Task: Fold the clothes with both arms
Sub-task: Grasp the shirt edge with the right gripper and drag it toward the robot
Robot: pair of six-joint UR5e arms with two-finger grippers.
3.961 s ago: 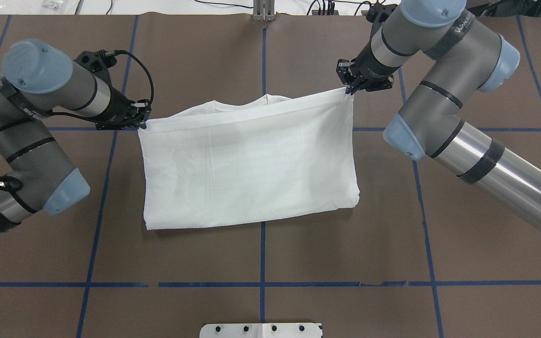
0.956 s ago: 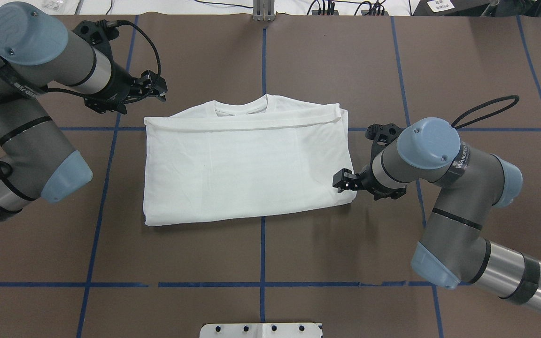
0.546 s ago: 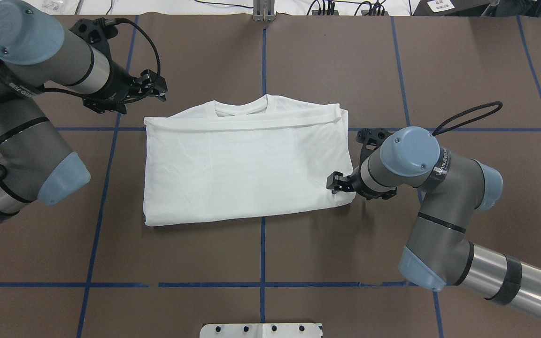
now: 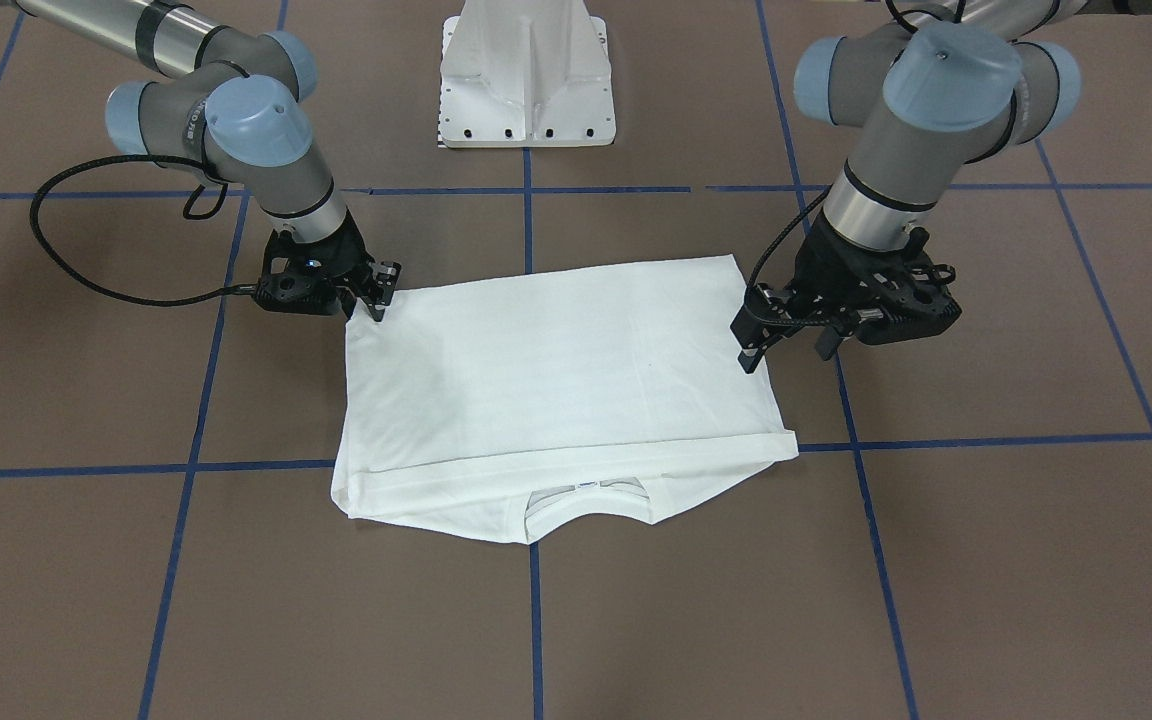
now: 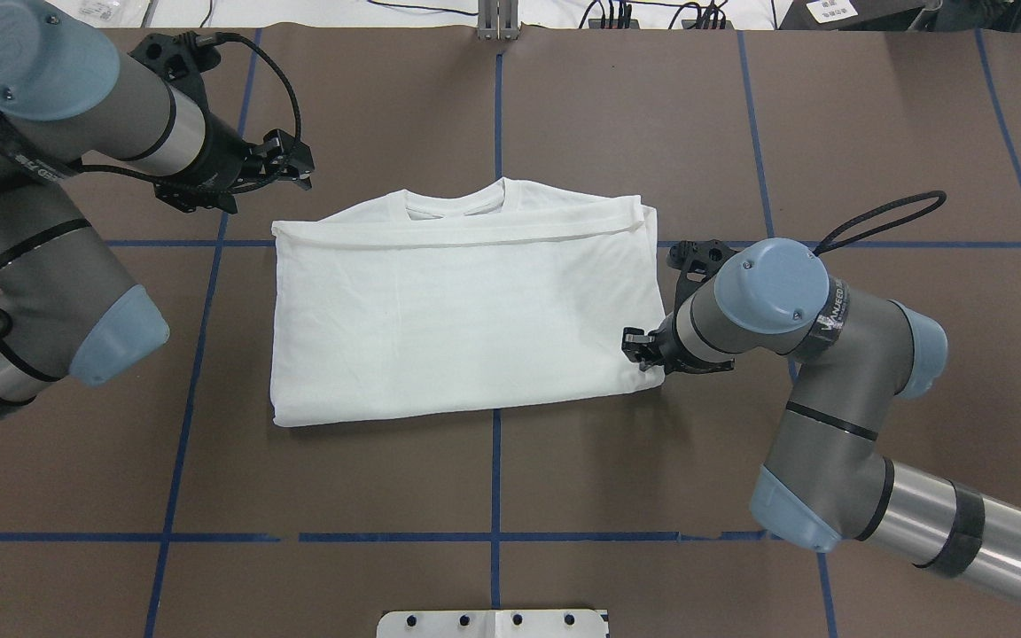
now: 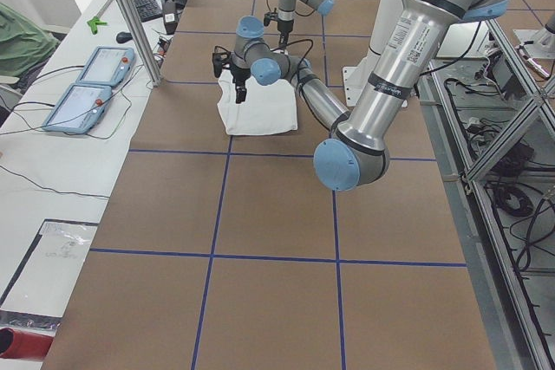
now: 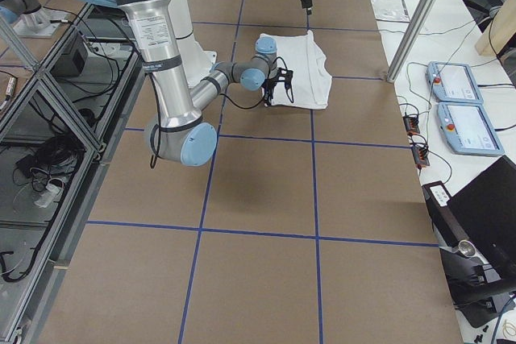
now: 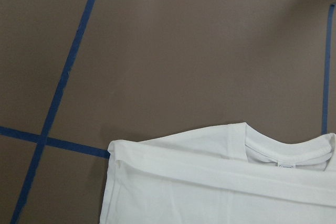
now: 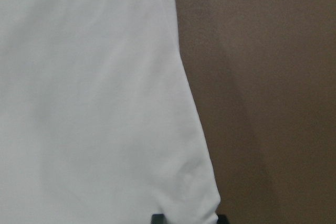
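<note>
- T-shirt lies folded flat at mid-table, collar on the side away from the robot.
- Left arm: elbow bent, wrist raised. The left gripper hovers just off the shirt's far-left corner, tilted downward, jaws spread wide, clear of the cloth.
- Right arm: elbow folded, wrist low. The right gripper sits at the shirt's near-right corner, jaws narrow, straddling the cloth edge. Cannot tell whether they pinch it.

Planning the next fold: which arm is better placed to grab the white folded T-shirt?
Right, probably: its black two-finger claw is at the white T-shirt's near right corner; the left claw hangs open off the cloth.
</note>
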